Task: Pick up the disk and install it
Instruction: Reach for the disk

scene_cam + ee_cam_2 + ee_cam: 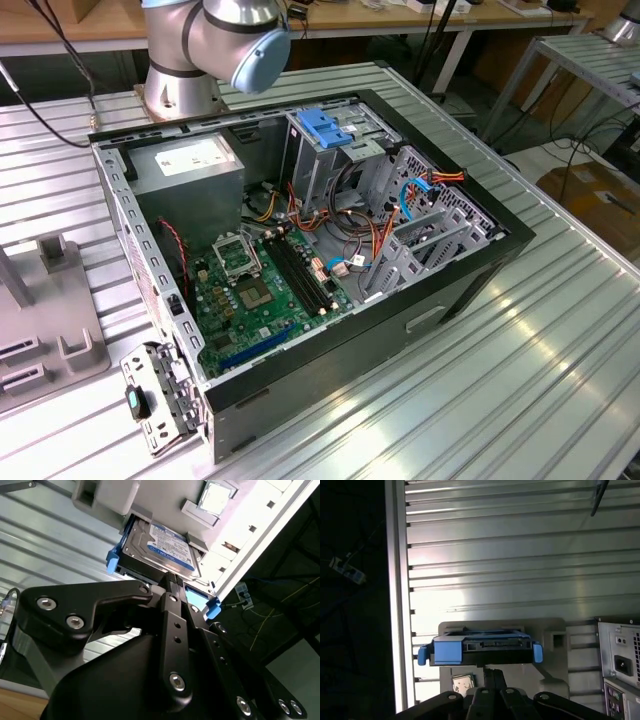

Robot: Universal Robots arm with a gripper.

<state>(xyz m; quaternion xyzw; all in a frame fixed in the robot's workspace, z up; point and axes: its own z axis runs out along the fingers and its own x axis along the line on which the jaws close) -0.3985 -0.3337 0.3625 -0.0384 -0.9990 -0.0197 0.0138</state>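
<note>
My end effector [170, 580] is at the disk [160, 545] edge in the holder [112, 495]; it's shut on nothing. A skewed pull could jam the disk there.

Robot lab / workshop, by the look of it. In the exterior view a ribbed metal table [560, 330] runs edge to edge, w/ a robot arm base [180, 95] planted on it at 11 o'clock. Dead centre is a PC case [470, 275] w/ its side off, green circuit board [255, 295] and coloured wires [385, 238] bare. Wooden bench [60, 38] along 12, 2nd metal table [590, 60] at 2, cardboard box [600, 195] on the floor at 3, grey slotted holder [55, 300] at 9. In the second wrist view, the disk [160, 545] sits in a grey stand [112, 497] on ribbed metal.
</note>
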